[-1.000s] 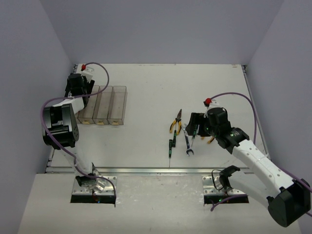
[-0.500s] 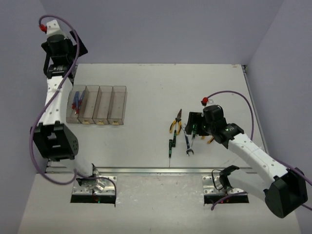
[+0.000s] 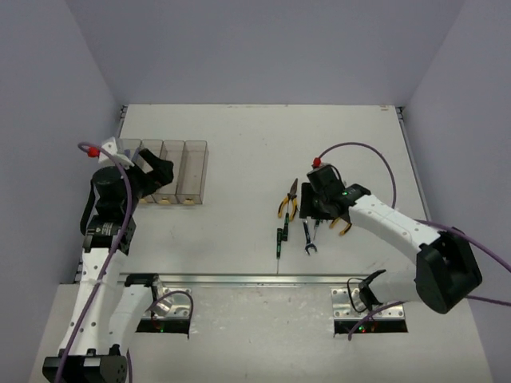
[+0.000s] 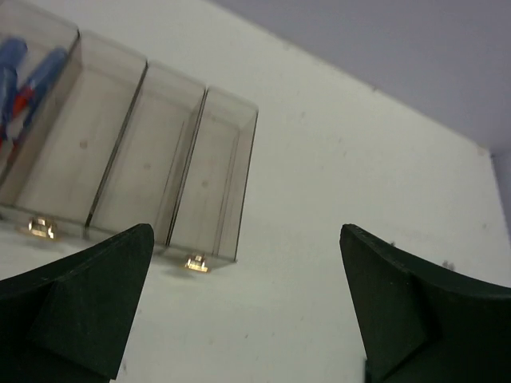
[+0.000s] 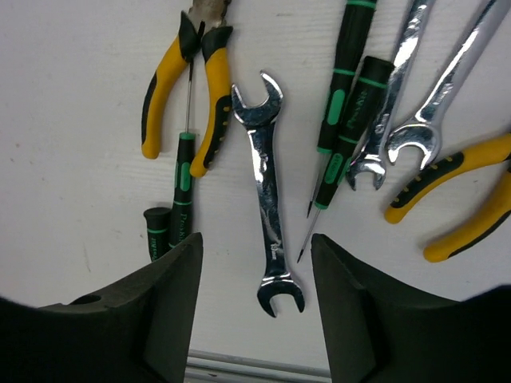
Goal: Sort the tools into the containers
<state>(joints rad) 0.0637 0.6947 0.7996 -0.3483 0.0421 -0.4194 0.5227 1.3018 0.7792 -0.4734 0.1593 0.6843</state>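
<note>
Overhead, right tool [image 3: 321, 214] partly hiding wrenches [image 5: 267, 215], blue screwdrivers [image 4: 41, 78] blurred, cropped.

Left gripper [image 3: 160, 171] down from far corner, now at the bins [image 3: 192, 163]; right gripper [image 3: 314, 211] shifted left over tools [image 3: 308, 236]

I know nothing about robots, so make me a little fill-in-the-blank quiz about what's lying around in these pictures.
The row of clear bins has ___ compartments. In the left wrist view, the blue-handled screwdrivers lie in the ___ compartment. Outside the bins lie ___ silver wrenches. Both pliers have black and ___ handles.
Missing words: four; leftmost; three; yellow.
</note>
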